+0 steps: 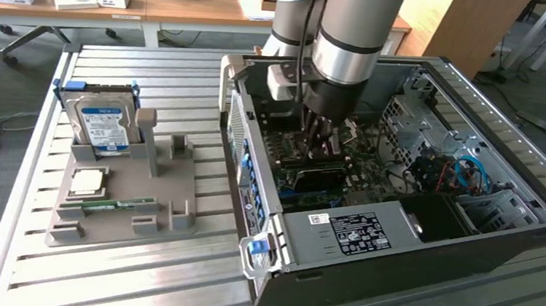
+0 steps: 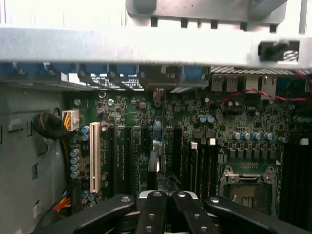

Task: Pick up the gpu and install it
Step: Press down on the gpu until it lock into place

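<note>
The gripper (image 1: pixel 320 143) reaches down inside the open computer case (image 1: pixel 499 247), just above the green motherboard (image 2: pixel 229 131), its black fingers (image 2: pixel 153 214) clenched together. A thin card edge, apparently the gpu (image 2: pixel 154 163), stands upright between the motherboard's expansion slots just ahead of the fingertips. Outside the case, a hard drive (image 1: pixel 100 125) sits upright in a grey holder (image 1: pixel 168 188).

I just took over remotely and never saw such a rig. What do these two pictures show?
One robot arm works over a slatted metal table. The exterior view looks down at an open computer case; the arm's pincer reaches inside, over the motherboard. The wrist view looks past the pincer at that board. A thin upright strip ahead of it may be the gpu, edge-on; the pincer holds nothing. On the exterior view's left, a grey holder keeps a hard drive and a memory stick.
</note>
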Available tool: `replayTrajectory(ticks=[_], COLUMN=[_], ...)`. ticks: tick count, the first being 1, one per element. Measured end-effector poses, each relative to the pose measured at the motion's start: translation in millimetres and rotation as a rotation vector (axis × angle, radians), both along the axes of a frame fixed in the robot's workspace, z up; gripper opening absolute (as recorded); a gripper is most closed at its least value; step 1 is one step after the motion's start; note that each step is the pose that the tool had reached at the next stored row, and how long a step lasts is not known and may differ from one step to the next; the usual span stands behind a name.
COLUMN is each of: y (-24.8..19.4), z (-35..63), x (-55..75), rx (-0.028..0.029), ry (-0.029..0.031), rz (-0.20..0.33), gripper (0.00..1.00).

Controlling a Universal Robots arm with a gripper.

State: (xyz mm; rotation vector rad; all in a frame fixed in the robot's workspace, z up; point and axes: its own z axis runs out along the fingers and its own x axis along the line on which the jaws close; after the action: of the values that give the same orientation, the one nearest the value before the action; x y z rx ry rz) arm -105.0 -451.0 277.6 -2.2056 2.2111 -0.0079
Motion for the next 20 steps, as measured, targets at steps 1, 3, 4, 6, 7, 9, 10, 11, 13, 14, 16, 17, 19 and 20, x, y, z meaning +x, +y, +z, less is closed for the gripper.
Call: replayTrajectory(ticks=[1,3,4,6,7,9,10,11,13,14,16,17,19,20], y=[0.0,0.0,-0.1,0.0,0.0,-0.1,0.0,0.0,0.0,0.0,0.0,0.0,0.0,0.0], z=[0.0,0.0,0.0,0.0,0.0,0.0,0.0,0.0,0.0,0.0,0.0,0.0,0.0,0.0], x=[2.2,6.1,7.0,8.8,9.5,9.7,9.7,9.7,9.8,9.8,9.8,9.8,9.8,9.7], rx=[0.0,0.0,0.0,0.0001,0.0,0.0,0.0,0.0,0.0,0.0,0.0,0.0,0.0,0.0], ry=[0.0,0.0,0.0,0.0,0.0,0.0,0.0,0.0,0.0,0.0,0.0,0.0,0.0,0.0], rz=[0.0,0.0,0.0,0.0,0.0,0.0,0.0,0.0,0.0,0.0,0.0,0.0,0.0,0.0], gripper=[0.11,0.11,0.11,0.11,0.11,0.11,0.11,0.11,0.11,0.11,0.11,0.11,0.11,0.11])
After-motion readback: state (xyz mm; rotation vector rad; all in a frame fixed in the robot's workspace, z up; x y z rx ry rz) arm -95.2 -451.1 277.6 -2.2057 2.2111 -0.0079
